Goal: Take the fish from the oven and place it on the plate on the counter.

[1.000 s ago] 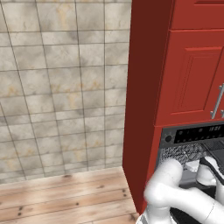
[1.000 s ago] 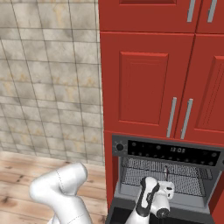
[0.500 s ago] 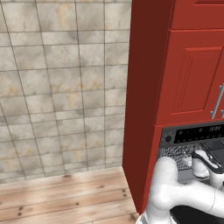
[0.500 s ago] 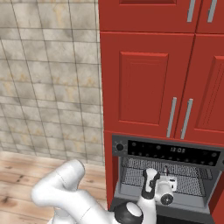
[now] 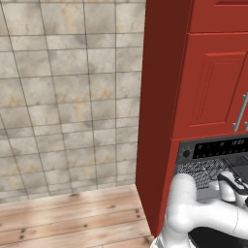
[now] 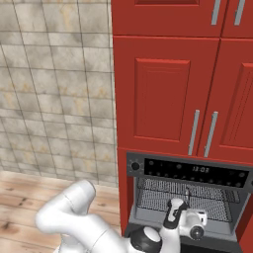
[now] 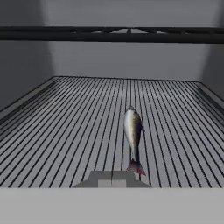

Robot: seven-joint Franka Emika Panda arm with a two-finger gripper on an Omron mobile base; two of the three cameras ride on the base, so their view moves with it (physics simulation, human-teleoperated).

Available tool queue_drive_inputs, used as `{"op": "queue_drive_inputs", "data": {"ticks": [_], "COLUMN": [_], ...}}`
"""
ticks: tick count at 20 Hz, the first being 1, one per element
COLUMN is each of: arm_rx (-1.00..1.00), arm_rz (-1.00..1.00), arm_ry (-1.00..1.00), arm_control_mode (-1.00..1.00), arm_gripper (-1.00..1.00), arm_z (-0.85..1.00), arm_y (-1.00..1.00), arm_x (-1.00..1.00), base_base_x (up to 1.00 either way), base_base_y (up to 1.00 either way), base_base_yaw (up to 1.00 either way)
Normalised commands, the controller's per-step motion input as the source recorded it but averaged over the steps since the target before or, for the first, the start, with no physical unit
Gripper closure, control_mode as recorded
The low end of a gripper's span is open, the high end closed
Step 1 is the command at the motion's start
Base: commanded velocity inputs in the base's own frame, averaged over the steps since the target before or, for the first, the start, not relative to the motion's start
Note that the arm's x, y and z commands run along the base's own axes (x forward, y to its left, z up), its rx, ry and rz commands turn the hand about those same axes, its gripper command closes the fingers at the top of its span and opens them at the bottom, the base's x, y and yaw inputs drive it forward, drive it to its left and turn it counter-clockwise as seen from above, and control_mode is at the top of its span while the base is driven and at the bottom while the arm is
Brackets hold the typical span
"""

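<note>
The hand [image 7: 112,178] is clenched with nothing between its fingertips, which sit pressed together at the mouth of the oven [image 6: 188,197]. Just ahead of it and slightly to the right, the fish [image 7: 132,139] lies lengthwise on the wire rack [image 7: 78,131], its reddish tail nearest the hand and its head pointing away toward the grey back wall. The tail lies close beside the fingertips; contact cannot be made out. A dark upper rack bar [image 7: 112,34] runs across well above the fish. In the base views the white arm [image 6: 79,217] reaches into the open oven below the red cabinet doors [image 6: 163,94].
</note>
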Motion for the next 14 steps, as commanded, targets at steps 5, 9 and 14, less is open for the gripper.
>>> {"op": "queue_drive_inputs", "data": {"ticks": [5,9,14], "arm_rx": [0.01,0.1,0.06], "arm_rz": [0.03,0.06,0.08], "arm_ry": [0.0,-0.03,0.0], "arm_control_mode": [-1.0,-1.0,-1.0], "arm_gripper": [1.0,1.0,1.0], "arm_z": [-1.0,-0.85,-0.99], "arm_y": [-0.08,0.0,0.0], "arm_x": [-0.04,0.05,0.06], "base_base_x": [0.0,0.0,0.0], "base_base_y": [0.0,0.0,0.0], "base_base_yaw": [0.0,0.0,0.0]}}
